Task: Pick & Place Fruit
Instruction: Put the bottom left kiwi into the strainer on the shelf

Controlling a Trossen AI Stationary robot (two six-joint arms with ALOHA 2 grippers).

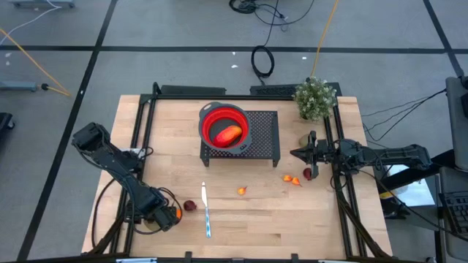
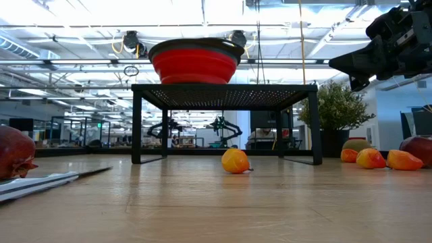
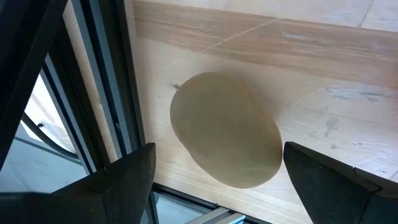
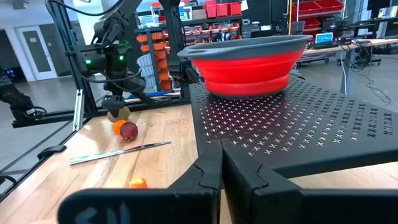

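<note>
My left gripper hangs open at the table's near left corner, slanting down. Its fingers stand on either side of a brown-green oval fruit that lies on the wood. Just right of it lie a small orange fruit and a dark red one. A red-orange oval fruit lies in the red bowl on the black perforated stand. Another small orange fruit lies mid-table. My right gripper waits shut and level beside the stand's right end.
A silver knife lies near the front edge, right of the dark red fruit. Orange pieces, a dark red fruit and a green-brown one lie below my right arm. A potted plant stands far right. Black frame rails border the table's left edge.
</note>
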